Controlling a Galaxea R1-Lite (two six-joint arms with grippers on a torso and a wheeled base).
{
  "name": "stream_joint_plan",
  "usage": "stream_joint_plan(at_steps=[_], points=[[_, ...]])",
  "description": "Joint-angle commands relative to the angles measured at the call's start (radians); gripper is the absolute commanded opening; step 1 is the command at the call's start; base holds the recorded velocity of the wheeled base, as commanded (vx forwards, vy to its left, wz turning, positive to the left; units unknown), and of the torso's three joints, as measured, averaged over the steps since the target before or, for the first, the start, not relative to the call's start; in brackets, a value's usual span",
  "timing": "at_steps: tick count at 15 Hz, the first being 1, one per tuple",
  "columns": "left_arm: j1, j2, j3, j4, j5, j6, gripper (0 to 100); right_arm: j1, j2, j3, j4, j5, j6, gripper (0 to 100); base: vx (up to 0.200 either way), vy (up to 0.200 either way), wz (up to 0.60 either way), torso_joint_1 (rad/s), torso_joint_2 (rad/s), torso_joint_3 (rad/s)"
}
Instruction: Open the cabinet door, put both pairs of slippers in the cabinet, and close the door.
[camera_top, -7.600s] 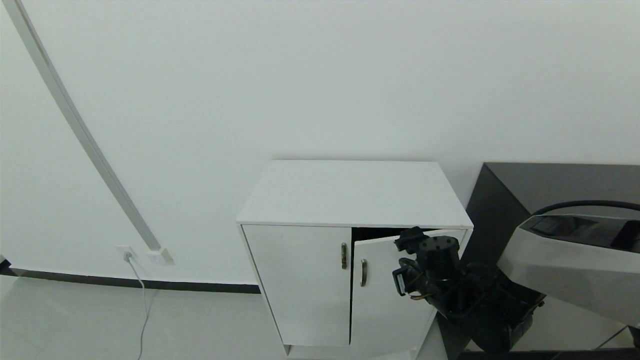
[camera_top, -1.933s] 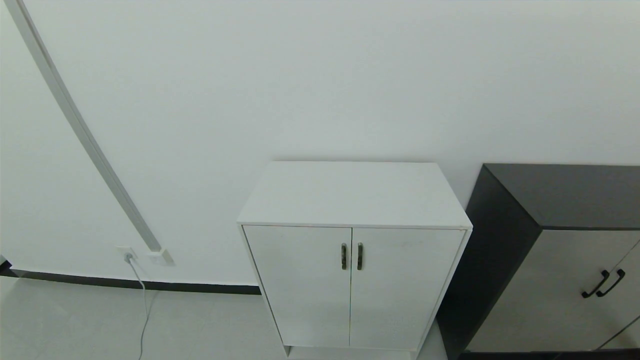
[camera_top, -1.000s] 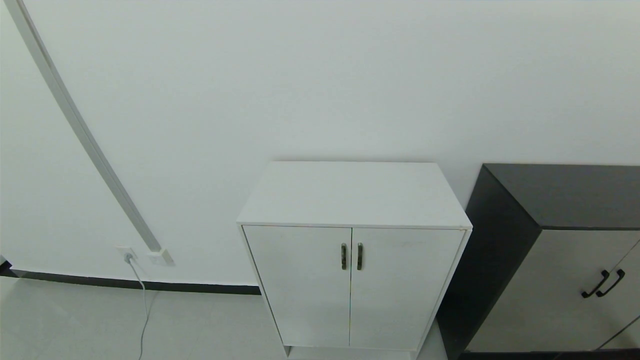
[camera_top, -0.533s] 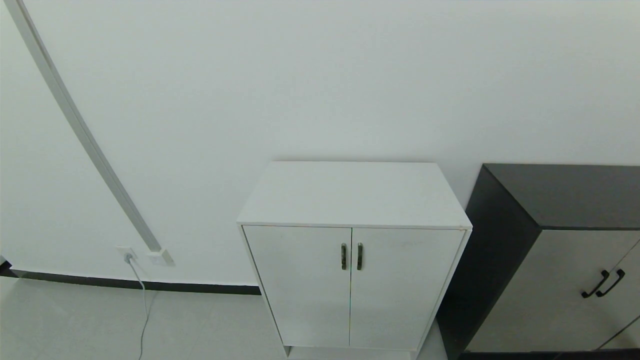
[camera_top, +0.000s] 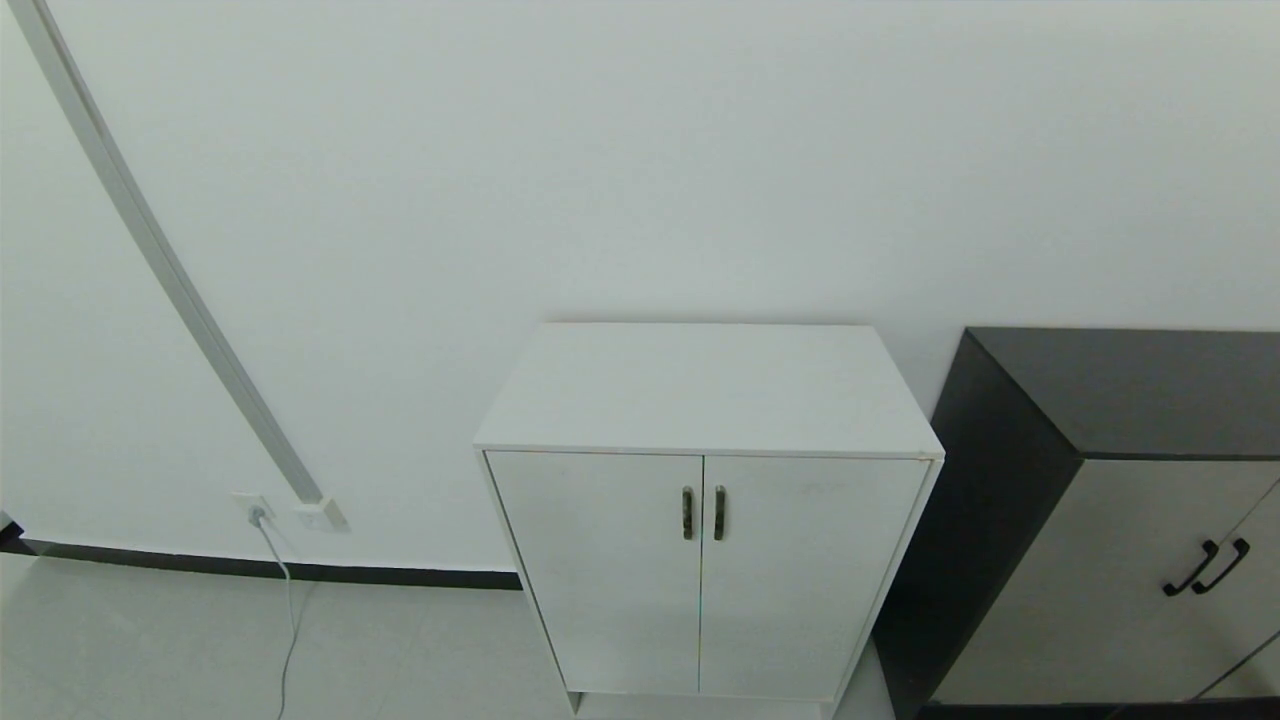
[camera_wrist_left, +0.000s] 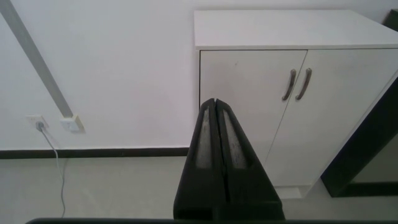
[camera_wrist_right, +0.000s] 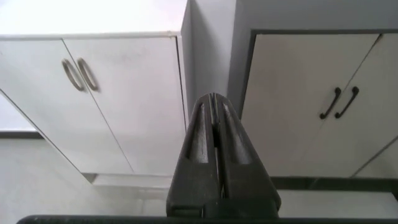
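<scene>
In the head view one white cabinet stands against the wall. It has two doors, the left door and the right door, both shut flush. Each door carries one dark upright handle, the left handle and the right handle, side by side at the middle seam. Just beside the white cabinet on its right stands one dark cabinet with two pale doors and two black handles, also shut. Left of the white cabinet, low on the wall, sits one socket with one cable hanging to the floor. One grey conduit slants up the wall from beside the socket. In the left wrist view the left gripper is clenched, its two fingers pressed flat together with nothing between them. It hangs in front of the white cabinet, apart from it, on the left door's side, and both handles show beyond it. In the right wrist view the right gripper is likewise clenched on nothing. It hangs in front of the gap where the white cabinet meets the dark cabinet, touching neither, with two handles visible on each.
</scene>
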Motion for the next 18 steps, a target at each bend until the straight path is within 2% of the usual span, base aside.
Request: stream_joint_plan(at_steps=[1, 4, 18], points=[[-0.001, 0.000, 0.000, 0.000, 0.000, 0.000, 0, 0.008, -0.033, 0.000, -0.001, -0.001, 0.011, 0, 0.000, 0.000, 0.00, 0.000, 0.00, 0.000], [-0.001, 0.000, 0.000, 0.000, 0.000, 0.000, 0, 0.010, -0.031, 0.000, -0.002, -0.016, 0.044, 0, 0.000, 0.000, 0.00, 0.000, 0.00, 0.000], [0.000, 0.000, 0.000, 0.000, 0.000, 0.002, 0, 0.010, -0.033, 0.000, -0.004, -0.018, 0.048, 0, 0.000, 0.000, 0.00, 0.000, 0.00, 0.000]])
